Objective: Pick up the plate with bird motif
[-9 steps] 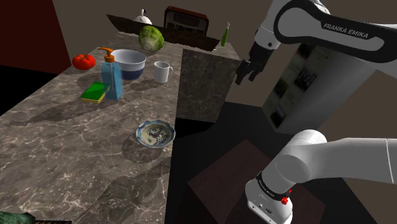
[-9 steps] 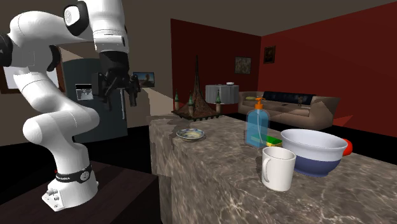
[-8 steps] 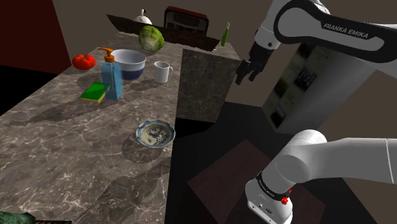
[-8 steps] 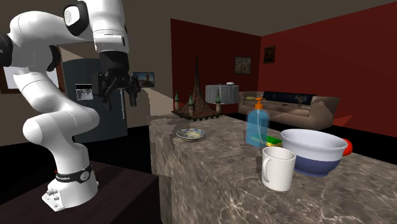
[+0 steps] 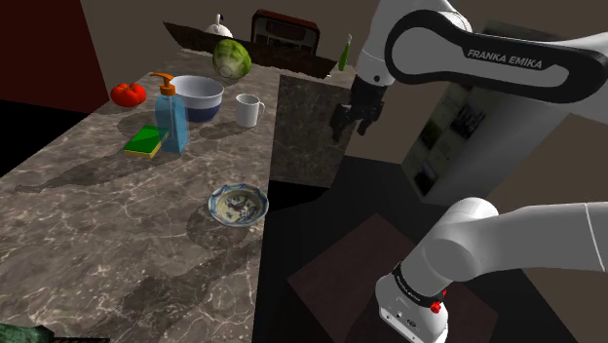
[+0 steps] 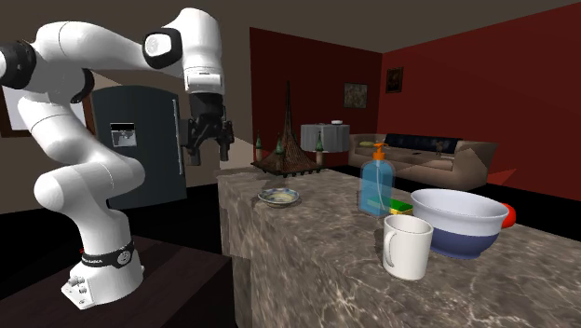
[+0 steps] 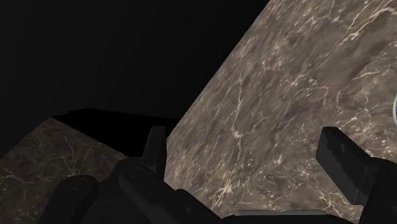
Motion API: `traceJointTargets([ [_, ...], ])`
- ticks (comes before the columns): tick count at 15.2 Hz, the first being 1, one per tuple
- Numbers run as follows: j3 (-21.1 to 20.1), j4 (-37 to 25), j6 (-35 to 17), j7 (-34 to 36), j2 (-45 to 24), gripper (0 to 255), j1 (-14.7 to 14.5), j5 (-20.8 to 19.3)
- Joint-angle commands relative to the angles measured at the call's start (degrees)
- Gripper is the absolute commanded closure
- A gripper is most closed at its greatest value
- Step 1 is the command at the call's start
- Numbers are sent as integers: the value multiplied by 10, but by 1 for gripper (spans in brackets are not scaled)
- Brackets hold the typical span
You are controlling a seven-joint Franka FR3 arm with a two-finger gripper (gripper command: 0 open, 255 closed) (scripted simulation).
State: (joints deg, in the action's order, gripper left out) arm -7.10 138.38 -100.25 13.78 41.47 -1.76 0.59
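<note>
The bird-motif plate (image 5: 237, 205) is a small, shallow blue-and-white dish lying flat near the marble counter's (image 5: 117, 224) edge on the robot's side. In the second exterior view the plate (image 6: 279, 196) sits at the counter's far end. My black gripper (image 5: 353, 127) hangs in the air off the counter's edge, well above the plate and to its right in the shoulder view. From across the counter the gripper (image 6: 210, 154) appears up and to the left of the plate. In the wrist view the gripper (image 7: 248, 156) is open, with only marble beyond its fingers.
Past the plate stand a blue soap bottle (image 5: 171, 117), a green sponge (image 5: 146, 141), a white-and-blue bowl (image 5: 198, 97), a white mug (image 5: 249, 110), a tomato (image 5: 128, 94) and a green melon (image 5: 232, 58). A raised marble block (image 5: 312, 127) stands just left of the gripper.
The arm has swung toward the counter: the gripper moved left in the shoulder view and right in the second exterior view. The plate has not moved.
</note>
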Motion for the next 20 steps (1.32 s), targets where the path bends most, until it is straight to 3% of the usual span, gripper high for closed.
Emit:
traceJointTargets([
  [1, -30, -10, -1, 38, -19, 0, -6, 11],
  [11, -174, -97, -29, 227, -174, 0, -15, 26],
  [16, -241, -169, -34, 332, -283, 0, -13, -2],
  [20, -285, -243, -27, 423, -388, 0, -21, -48],
])
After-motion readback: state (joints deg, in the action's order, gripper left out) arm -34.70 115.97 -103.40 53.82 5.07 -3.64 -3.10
